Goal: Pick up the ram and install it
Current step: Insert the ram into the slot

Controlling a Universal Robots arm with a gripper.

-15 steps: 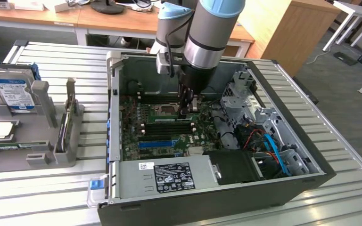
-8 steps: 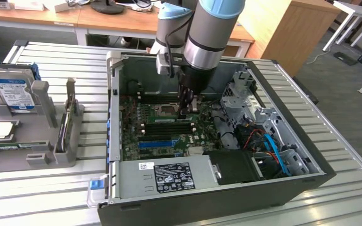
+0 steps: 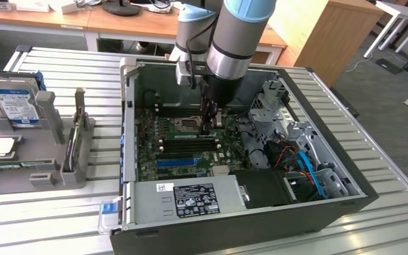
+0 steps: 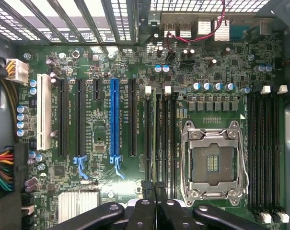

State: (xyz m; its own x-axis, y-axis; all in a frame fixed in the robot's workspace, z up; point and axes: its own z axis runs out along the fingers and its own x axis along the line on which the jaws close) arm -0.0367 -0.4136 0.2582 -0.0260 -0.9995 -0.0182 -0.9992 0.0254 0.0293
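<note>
The arm reaches down into the open computer case (image 3: pixel 346 199). My gripper (image 3: pixel 210 126) hangs low over the motherboard's memory slots (image 3: pixel 189 141), beside the CPU socket (image 3: pixel 187 125). Its fingers (image 4: pixel 145 189) stand together, shut, with nothing visibly clamped between them. The ram (image 3: pixel 189 135) shows as a thin green strip lying along one of those slots. In the wrist view it is a narrow edge-on line (image 4: pixel 158 139) that runs away from the gripper (image 4: pixel 153 186). The fingertips sit over one end of it. Whether they touch it I cannot tell.
A grey holder (image 3: pixel 44 172) with a hard drive (image 3: pixel 14 106) stands on the slatted table at the exterior view's left. Inside the case are the power supply (image 3: pixel 197 199), drive cages (image 3: pixel 289 133), blue and orange cables (image 3: pixel 307 170), a blue connector strip (image 4: pixel 114 120) and more slots (image 4: pixel 264 143).
</note>
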